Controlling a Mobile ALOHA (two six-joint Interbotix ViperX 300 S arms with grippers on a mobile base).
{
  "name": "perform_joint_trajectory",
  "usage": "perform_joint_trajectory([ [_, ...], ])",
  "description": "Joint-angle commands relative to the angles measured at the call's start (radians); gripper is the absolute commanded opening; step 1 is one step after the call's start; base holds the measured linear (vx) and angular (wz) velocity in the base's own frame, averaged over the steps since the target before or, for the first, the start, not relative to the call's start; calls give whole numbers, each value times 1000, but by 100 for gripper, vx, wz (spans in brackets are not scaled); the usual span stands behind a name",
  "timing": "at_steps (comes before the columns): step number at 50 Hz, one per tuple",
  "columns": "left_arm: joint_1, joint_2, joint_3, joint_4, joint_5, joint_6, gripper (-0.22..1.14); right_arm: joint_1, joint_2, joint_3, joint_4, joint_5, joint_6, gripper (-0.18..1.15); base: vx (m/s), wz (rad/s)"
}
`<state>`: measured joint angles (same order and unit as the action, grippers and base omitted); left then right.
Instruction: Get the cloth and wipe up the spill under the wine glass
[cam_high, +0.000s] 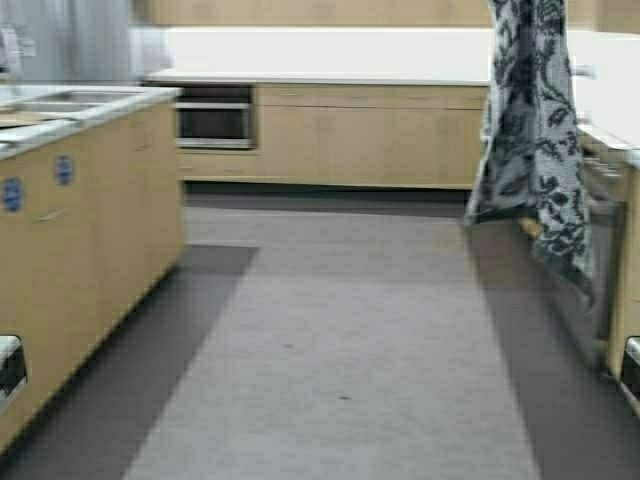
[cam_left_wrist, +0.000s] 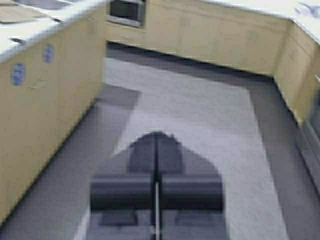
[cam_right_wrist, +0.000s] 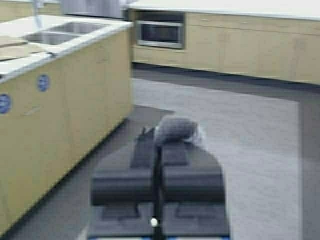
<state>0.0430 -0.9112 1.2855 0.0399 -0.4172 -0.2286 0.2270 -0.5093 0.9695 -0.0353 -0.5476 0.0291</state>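
Note:
The cloth (cam_high: 535, 130), grey-white with a dark leaf print, hangs down at the upper right of the high view, its top out of frame. In the right wrist view my right gripper (cam_right_wrist: 159, 142) is shut on a bunched fold of the cloth (cam_right_wrist: 175, 129) at its fingertips, held over the floor. My left gripper (cam_left_wrist: 157, 137) is shut and empty, held over the grey carpet. Neither gripper shows in the high view. The wine glass and the spill are out of view.
A kitchen island (cam_high: 90, 210) with a sink (cam_high: 60, 100) runs along the left. Wooden cabinets with a built-in oven (cam_high: 213, 115) line the back wall. A counter and an appliance (cam_high: 600, 200) stand on the right behind the cloth. Grey carpet (cam_high: 340, 340) lies ahead.

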Motion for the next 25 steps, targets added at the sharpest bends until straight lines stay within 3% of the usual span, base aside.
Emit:
perform_joint_trajectory([
  [1,0,-28,-3,2,-8,-15,3,-2,-28,3,2,-14,-2,6,4,45],
  [25,0,-32,20,2,-3,-25,3,-2,-51,8,3,-15,-2,6,4,45],
])
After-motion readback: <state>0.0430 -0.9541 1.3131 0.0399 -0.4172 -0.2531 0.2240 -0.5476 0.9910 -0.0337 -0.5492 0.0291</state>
